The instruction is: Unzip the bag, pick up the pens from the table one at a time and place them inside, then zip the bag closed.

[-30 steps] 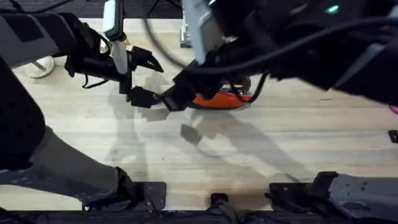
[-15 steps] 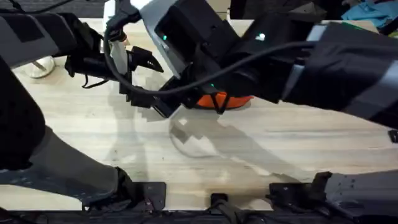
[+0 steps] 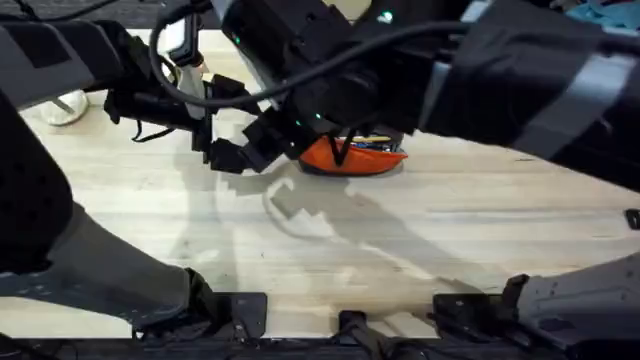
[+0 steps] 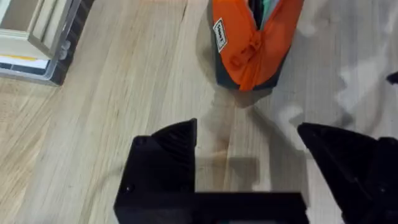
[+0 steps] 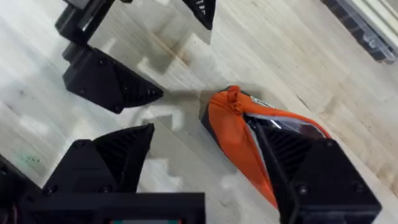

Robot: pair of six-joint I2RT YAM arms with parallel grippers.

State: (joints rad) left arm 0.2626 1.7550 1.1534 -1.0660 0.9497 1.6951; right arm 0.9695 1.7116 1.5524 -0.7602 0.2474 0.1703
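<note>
two hands meet at one end of the bag (image 3: 352,157), which lies on the tabletop (image 3: 420,240) with its zipper partly parted. the left hand (image 4: 249,163) hovers spread wide and empty just beside that end, likely ready to brace it. the right hand (image 5: 214,171) is also spread and grips nothing, one finger over the pouch, probably lining up on the zipper pull.

Orange bag (image 3: 352,157) on wooden table (image 3: 420,230)
</note>
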